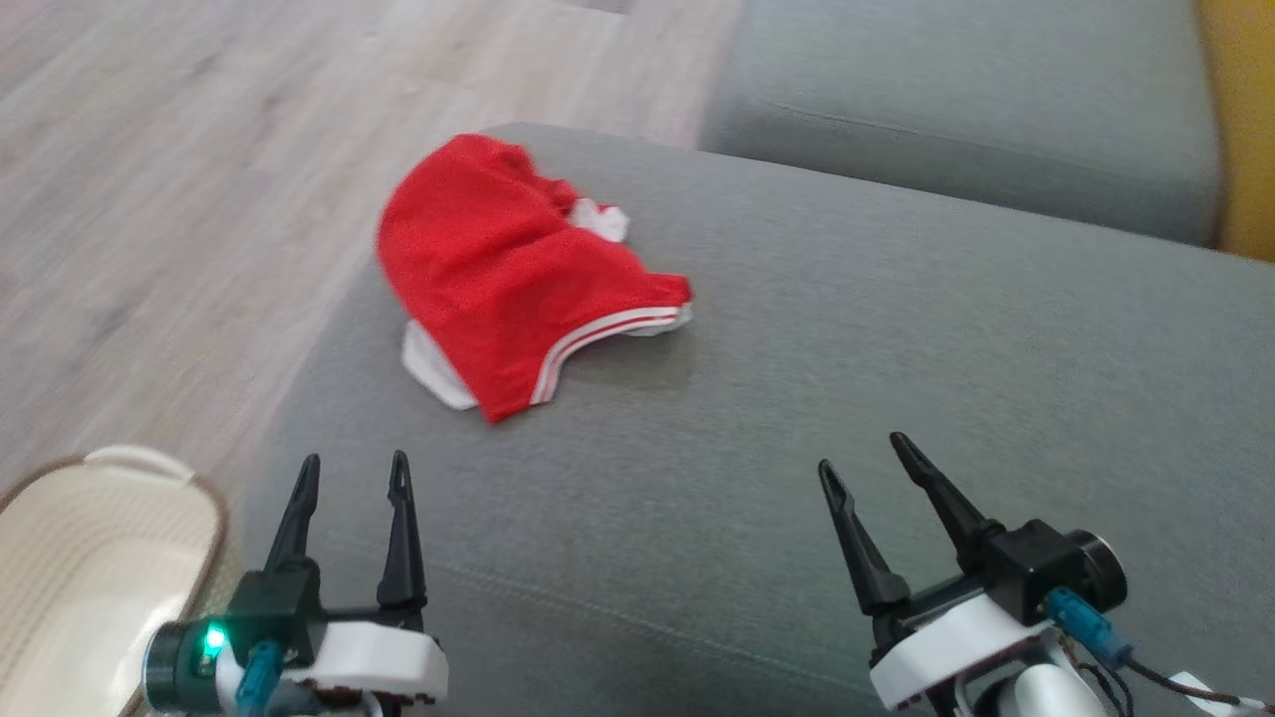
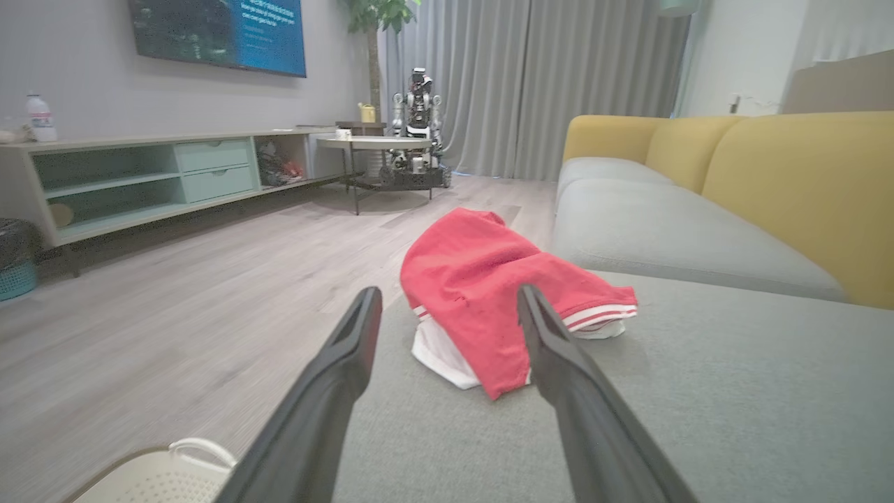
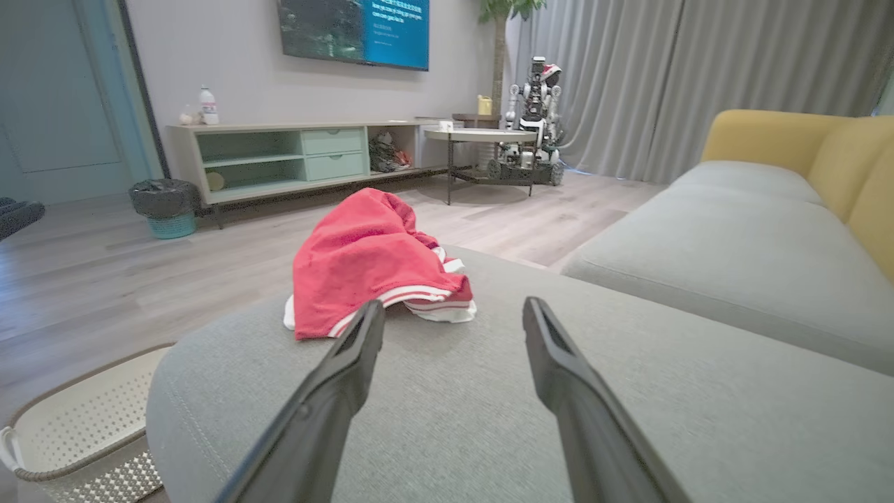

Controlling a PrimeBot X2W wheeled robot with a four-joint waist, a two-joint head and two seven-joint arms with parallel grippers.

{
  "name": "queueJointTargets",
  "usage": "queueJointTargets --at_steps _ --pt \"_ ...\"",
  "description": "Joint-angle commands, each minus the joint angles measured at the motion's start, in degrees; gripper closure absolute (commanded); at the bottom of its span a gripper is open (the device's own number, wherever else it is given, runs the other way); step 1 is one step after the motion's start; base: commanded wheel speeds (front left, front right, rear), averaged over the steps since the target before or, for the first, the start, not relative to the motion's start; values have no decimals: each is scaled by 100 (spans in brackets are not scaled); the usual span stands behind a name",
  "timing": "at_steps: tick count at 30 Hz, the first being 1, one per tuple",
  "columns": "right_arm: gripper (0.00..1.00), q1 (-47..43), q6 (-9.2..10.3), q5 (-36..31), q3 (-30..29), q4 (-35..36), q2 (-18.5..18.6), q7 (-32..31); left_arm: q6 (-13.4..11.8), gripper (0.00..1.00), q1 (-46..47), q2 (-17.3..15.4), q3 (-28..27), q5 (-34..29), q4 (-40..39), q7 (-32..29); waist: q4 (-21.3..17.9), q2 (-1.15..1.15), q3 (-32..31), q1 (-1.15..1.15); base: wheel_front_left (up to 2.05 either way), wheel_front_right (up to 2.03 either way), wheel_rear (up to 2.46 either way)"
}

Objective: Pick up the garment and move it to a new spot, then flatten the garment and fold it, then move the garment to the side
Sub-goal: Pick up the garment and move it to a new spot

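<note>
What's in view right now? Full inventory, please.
sofa: one, grey seats with yellow backrest, ahead of the robot
garment: one, red with white trim, crumpled near the seat's left edge
basket: one, cream, perforated, on the floor at the robot's left
console: one, pale with green drawers, across the room
television: one, lit blue, above the console
bottle: one, white, on the console's left end
round table: one, pale top, right of the console
other robot: one, white and black, behind the table
bin: one, teal with black liner, left of the console
left pincer: one, dark, open, empty
right pincer: one, dark, open, empty
</note>
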State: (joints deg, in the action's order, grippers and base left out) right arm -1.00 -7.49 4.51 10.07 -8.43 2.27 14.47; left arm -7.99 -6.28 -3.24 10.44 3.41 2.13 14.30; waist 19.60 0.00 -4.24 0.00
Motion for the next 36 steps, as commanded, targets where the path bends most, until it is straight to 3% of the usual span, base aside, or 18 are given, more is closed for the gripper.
queueJointTargets --at_steps 1,9,14,17,23,28,36 --pt "0 117 0 -32 172 172 61 52 22 0 185 33 -186 -64 -184 70 323 0 -14 0 0 0 0" --pt "0 72 0 -41 303 192 61 52 232 0 537 16 -281 -87 -471 70 600 0 168 0 0 0 0" --pt "0 270 0 -271 308 209 61 52 494 0 1631 -174 -498 -127 -745 70 424 0 718 0 0 0 0" --pt "0 504 0 -461 306 225 61 52 724 0 2528 -412 -663 -108 -484 70 218 0 1179 0 0 0 0" --pt "0 1025 0 -821 216 308 61 52 1054 0 4552 -828 -945 61 1105 -6 -137 0 2169 0 0 0 0" --pt "0 1384 0 -981 108 353 187 52 1296 0 6054 -1043 -728 56 2842 -889 -321 0 2877 0 0 0 0" --pt "0 1806 0 -987 227 389 303 52 1395 0 7362 -1133 -857 378 4597 -1279 -579 0 3501 0 0 0 0"
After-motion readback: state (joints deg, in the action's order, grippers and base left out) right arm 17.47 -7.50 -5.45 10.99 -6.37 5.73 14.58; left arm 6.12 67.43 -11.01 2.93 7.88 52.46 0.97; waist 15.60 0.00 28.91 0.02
